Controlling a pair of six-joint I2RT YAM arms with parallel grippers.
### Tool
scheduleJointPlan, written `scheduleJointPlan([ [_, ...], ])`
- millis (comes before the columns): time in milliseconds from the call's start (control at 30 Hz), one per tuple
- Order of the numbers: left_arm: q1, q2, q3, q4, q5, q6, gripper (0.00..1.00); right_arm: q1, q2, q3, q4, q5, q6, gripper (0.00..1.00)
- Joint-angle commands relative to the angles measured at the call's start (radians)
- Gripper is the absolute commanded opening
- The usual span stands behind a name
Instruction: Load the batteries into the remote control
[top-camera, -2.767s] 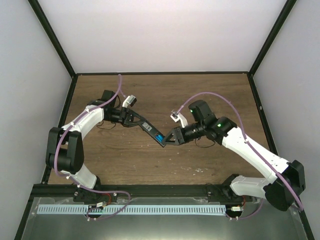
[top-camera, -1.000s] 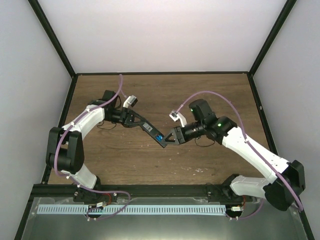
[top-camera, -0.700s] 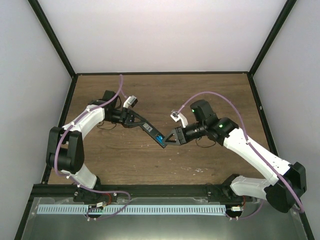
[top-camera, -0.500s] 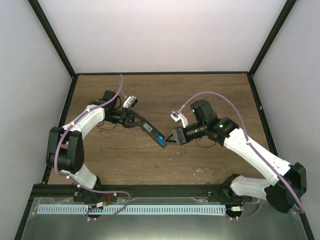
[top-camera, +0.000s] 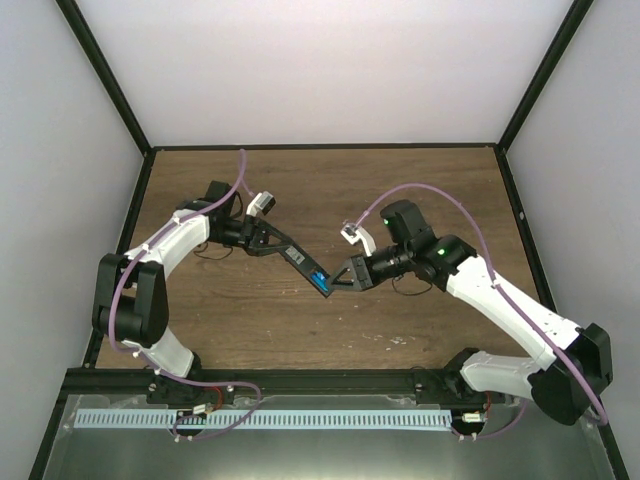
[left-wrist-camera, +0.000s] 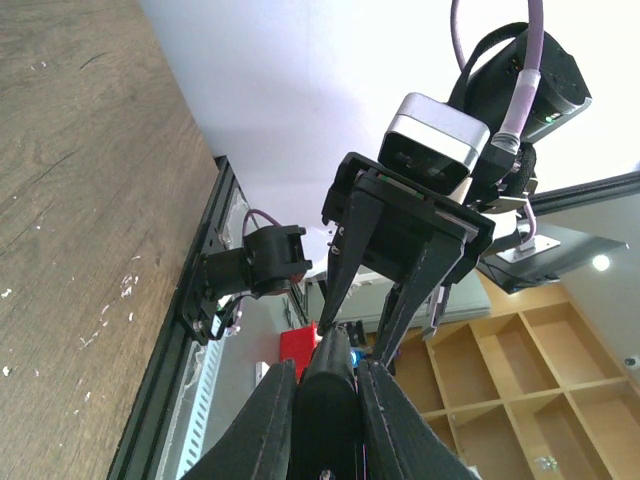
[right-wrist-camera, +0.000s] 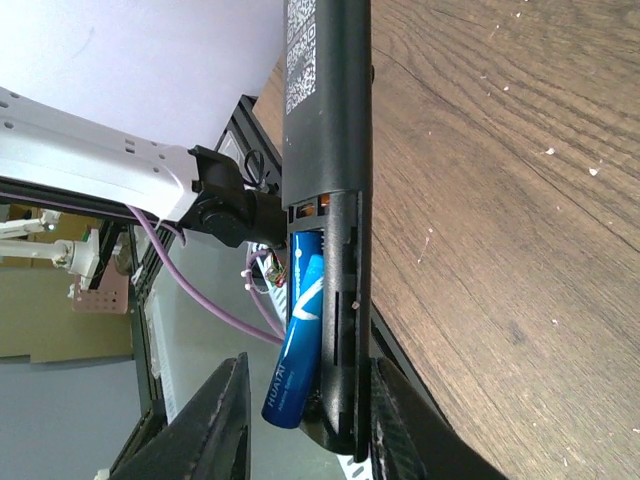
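Observation:
My left gripper (top-camera: 272, 243) is shut on one end of the slim black remote control (top-camera: 300, 262) and holds it above the wooden table, slanting toward the middle. In the left wrist view its fingers (left-wrist-camera: 275, 420) clamp the remote (left-wrist-camera: 328, 400). The battery bay at the far end is uncovered. In the right wrist view two blue batteries (right-wrist-camera: 297, 340) are in the bay (right-wrist-camera: 340, 330), and the nearer one tilts out at its lower end. My right gripper (right-wrist-camera: 305, 410) is open and straddles that end. One finger (right-wrist-camera: 395, 420) is against the remote's side, and the other (right-wrist-camera: 215, 420) is apart from the tilted battery.
Pale specks of debris (top-camera: 400, 341) lie on the brown table (top-camera: 420, 190) near the front. A black frame rail (top-camera: 300, 378) runs along the near edge, and white walls enclose the other three sides.
My right gripper's jaws have narrowed a little around the remote's open end. The left arm and the remote have not visibly moved.

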Motion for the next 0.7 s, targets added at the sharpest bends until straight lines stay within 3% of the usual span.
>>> scheduleJointPlan([
  [0,0.004,0.023,0.024,0.019,0.025,0.046,0.0,0.0,-0.004,0.02,0.003,-0.077,-0.019,0.24],
  [367,0.004,0.027,0.035,-0.012,0.025,0.07,0.0,0.0,0.021,0.025,0.011,-0.086,-0.037,0.18],
  [667,0.004,0.033,0.035,-0.014,0.02,0.072,0.0,0.0,0.033,0.036,0.006,-0.095,-0.046,0.2],
])
